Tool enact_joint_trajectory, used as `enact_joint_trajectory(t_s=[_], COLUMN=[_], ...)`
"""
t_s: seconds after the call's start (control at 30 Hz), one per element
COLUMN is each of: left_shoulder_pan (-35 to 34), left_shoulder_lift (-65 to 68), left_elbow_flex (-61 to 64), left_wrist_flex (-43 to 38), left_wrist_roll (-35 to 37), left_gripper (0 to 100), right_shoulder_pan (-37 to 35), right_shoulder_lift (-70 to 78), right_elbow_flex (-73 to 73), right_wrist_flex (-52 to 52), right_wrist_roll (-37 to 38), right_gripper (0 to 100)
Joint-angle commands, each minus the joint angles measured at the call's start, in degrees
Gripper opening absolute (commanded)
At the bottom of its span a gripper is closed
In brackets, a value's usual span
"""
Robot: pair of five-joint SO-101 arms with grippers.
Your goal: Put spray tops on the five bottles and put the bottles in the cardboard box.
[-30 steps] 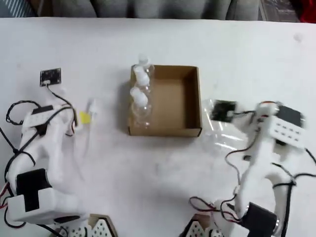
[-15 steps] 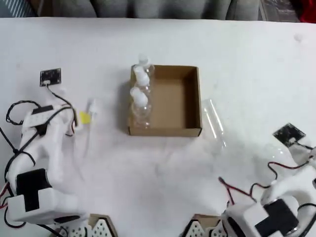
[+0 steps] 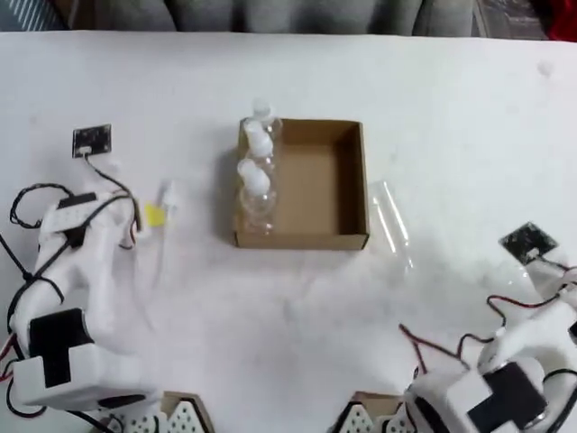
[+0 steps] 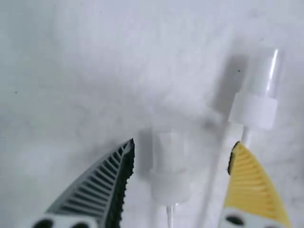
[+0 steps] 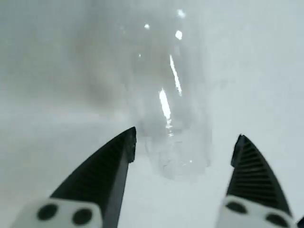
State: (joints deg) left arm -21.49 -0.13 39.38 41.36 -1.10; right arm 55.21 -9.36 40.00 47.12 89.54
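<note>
Capped bottles point(image 3: 256, 177) inside cardboard box point(image 3: 364, 185), clear bottle point(image 3: 390, 219) lying just outside

Left arm point(image 3: 72, 262) sits folded low at lower left of high view, right arm point(image 3: 505, 388) folded low at lower right corner, both with jaws spread wide.
</note>
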Motion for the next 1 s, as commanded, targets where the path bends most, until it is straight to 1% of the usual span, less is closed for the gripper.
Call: enact_joint_trajectory(t_s=[0.0,0.17,0.27,0.37,0.47,0.57,0.63,0.87,0.97], left_shoulder_pan=[-0.3,-0.3,-0.3,-0.3,-0.3,-0.3,-0.3,-0.3,-0.3], left_shoulder_lift=[-1.0,-1.0,-1.0,-1.0,-1.0,-1.0,-1.0,-1.0,-1.0], left_elbow_flex=[-3.1,-3.1,-3.1,-3.1,-3.1,-3.1,-3.1,-3.1,-3.1], left_wrist_flex=[0.9,0.9,0.9,0.9,0.9,0.9,0.9,0.9,0.9], left_wrist_roll=[0.6,0.6,0.6,0.6,0.6,0.6,0.6,0.6,0.6], left_gripper=[29,29,29,29,29,29,29,29,29], right_shoulder_pan=[-3.6,-8.5,-9.5,-10.2,-10.6,-11.1,-11.0,-9.6,-9.7], right_shoulder_lift=[-8.9,-15.3,-14.7,-11.0,-4.9,1.8,6.0,16.8,20.0], right_elbow_flex=[-0.6,-1.4,-6.0,-13.4,-21.5,-28.2,-31.1,-37.2,-38.2], right_wrist_flex=[4.3,11.6,15.8,23.0,30.7,36.2,37.8,37.5,36.2], right_wrist_roll=[-1.6,-1.6,-1.6,-0.9,1.4,4.0,7.9,20.6,21.5], right_gripper=[27.2,26.9,26.9,26.9,26.9,26.9,26.9,26.9,26.9])
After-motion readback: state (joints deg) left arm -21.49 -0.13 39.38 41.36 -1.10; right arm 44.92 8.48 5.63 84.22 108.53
